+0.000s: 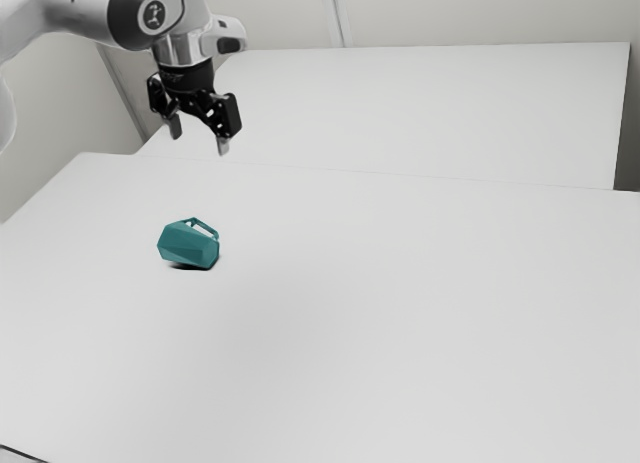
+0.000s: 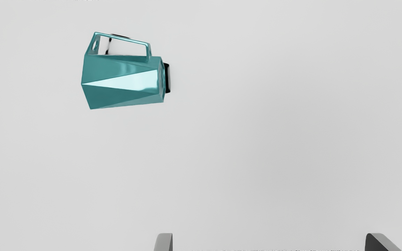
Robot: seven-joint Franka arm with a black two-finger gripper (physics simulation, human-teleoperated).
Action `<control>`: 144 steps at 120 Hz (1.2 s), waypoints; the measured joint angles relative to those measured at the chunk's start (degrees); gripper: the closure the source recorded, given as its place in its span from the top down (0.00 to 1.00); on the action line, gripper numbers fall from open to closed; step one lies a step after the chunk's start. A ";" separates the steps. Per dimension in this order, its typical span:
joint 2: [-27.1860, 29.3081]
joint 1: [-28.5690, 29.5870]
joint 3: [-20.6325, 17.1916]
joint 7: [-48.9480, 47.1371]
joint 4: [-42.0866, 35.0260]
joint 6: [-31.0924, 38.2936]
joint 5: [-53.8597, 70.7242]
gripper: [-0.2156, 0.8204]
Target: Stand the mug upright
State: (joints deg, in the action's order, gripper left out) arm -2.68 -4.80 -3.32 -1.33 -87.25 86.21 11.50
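My gripper point(image 1: 199, 141) hangs above the table with its fingers wide apart and nothing between them. Below it and apart from it, a teal faceted mug point(image 1: 187, 245) lies on its side on the table, handle upward. In the wrist view the same mug point(image 2: 122, 82) shows its side and its looped handle, well away from my open gripper point(image 2: 269, 242). Its inside is hidden.
The white table point(image 1: 400, 313) stretches from beneath the mug toward the exterior view's right. Behind it stands another white surface point(image 1: 430, 113), with pale walls around. A thin dark line crosses the exterior view's lower left corner.
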 joint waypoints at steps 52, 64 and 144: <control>-0.70 6.81 6.81 0.37 0.22 2.33 -12.37 0.79; -2.66 7.31 11.26 2.03 0.22 3.68 -15.81 0.79; -25.66 18.88 23.26 25.99 7.73 4.34 -47.67 0.79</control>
State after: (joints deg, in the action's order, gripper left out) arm -28.34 14.08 19.94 24.66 -79.52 90.55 -36.16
